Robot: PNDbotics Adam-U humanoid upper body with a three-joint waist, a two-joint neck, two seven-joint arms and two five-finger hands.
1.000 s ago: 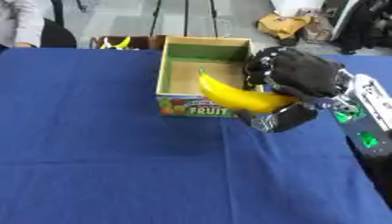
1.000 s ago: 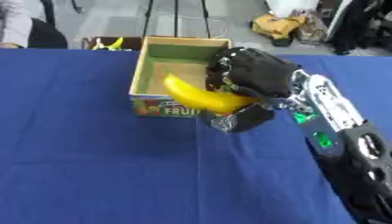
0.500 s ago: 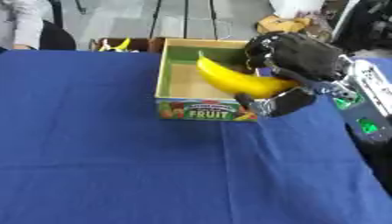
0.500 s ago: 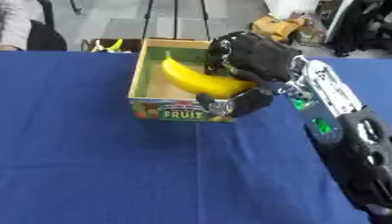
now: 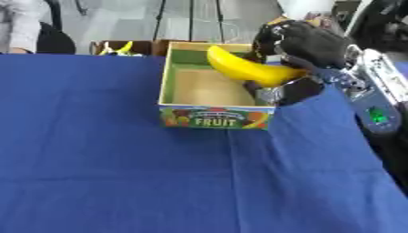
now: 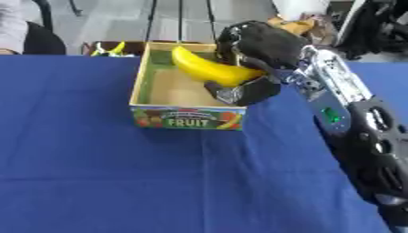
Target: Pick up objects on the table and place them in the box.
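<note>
Curved yellow banana (image 5: 247,69) above green-walled box (image 5: 169,77).

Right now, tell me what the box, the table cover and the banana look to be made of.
Box: probably printed cardboard, with thin flat walls, green inner walls, a plain tan floor and a matte FRUIT label. Table cover: likely woven cloth, matte blue with a faint crease. Banana, held in the right hand: smooth, evenly yellow and slightly glossy, so it could be real or plastic; I cannot tell.

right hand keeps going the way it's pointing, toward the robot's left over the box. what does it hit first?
Probably nothing at once: the right hand holds the banana above the open box, so the line crosses its interior. The far left wall would come first if the hand is low enough; depth is unclear.
</note>
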